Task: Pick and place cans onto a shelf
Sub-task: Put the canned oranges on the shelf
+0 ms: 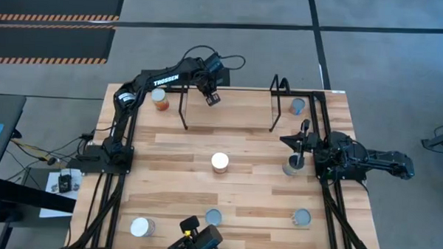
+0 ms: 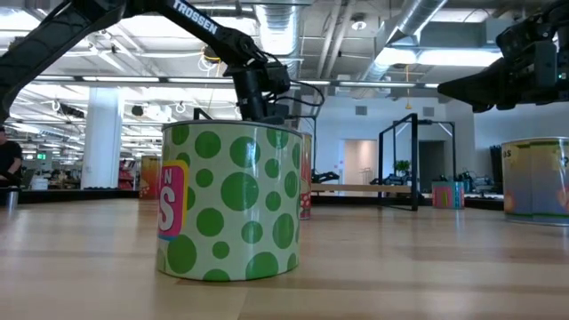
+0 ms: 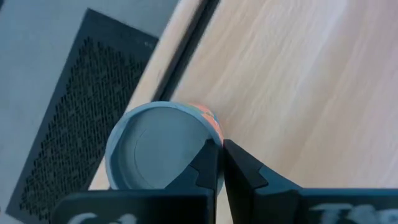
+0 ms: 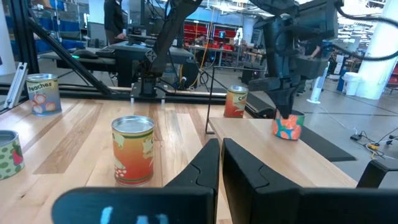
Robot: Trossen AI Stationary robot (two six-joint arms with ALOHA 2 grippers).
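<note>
The shelf (image 1: 229, 114) stands at the table's far side, a light-wood platform (image 4: 261, 149) between black rod uprights. My left gripper (image 1: 211, 98) reaches down over the shelf's far left part, shut on a can (image 3: 155, 146) with a blue-grey top and an orange label (image 4: 288, 127). I cannot tell whether this can's bottom touches the shelf top or is just above it. My right gripper (image 4: 221, 144) waits at the table's right side (image 1: 302, 136), slightly open with nothing in it. Other cans stand on the table: a white-topped one (image 1: 219, 162) in the middle and an orange one (image 1: 159, 99) left of the shelf. My left gripper pinches the can's rim (image 3: 214, 134) between its two fingers, one finger (image 3: 205, 165) over the recessed top inside the rim, the other (image 3: 242, 168) outside against the label. The fingers come from above, slanting steeply down. The can stays upright below them.
More cans stand near the front edge (image 1: 213, 215) (image 1: 302, 217) (image 1: 141, 227), at the far right (image 1: 297, 106) and below my right gripper (image 1: 292, 165). A green-dotted can (image 2: 231, 200) fills the low view. The shelf's right half is bare wood.
</note>
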